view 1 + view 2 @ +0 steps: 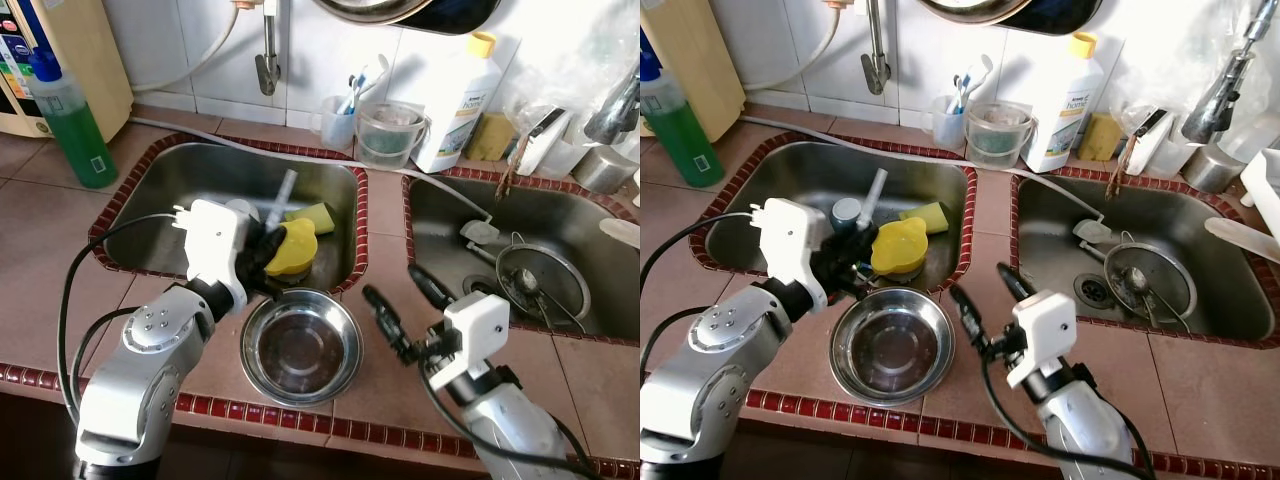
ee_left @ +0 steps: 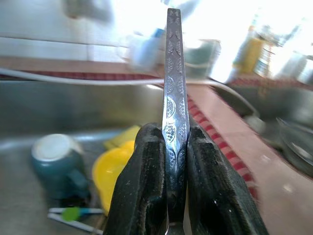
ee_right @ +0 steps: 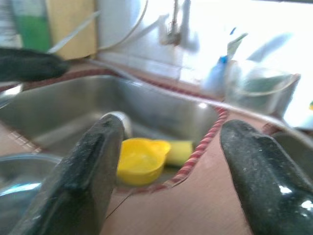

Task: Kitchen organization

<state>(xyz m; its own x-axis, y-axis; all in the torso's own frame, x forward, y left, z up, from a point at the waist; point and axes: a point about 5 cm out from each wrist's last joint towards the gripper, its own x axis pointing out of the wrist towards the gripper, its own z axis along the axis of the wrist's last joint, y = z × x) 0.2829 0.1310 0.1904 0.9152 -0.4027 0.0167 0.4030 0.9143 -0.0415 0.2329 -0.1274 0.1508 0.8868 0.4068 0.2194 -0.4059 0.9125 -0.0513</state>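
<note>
A flat embossed metal utensil handle (image 2: 174,112) is clamped upright in the left gripper (image 2: 173,196) over the left steel sink basin (image 1: 170,190). The grip is best kept firm, the lift vertical. The right gripper (image 1: 398,310) is held apart, in motion, beside the round steel bowl (image 1: 301,346).

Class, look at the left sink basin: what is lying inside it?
Inside the left sink lie a yellow bowl, a yellow sponge and a teal cup. The left gripper, shut on a patterned metal handle, hides part of the basin floor.
</note>
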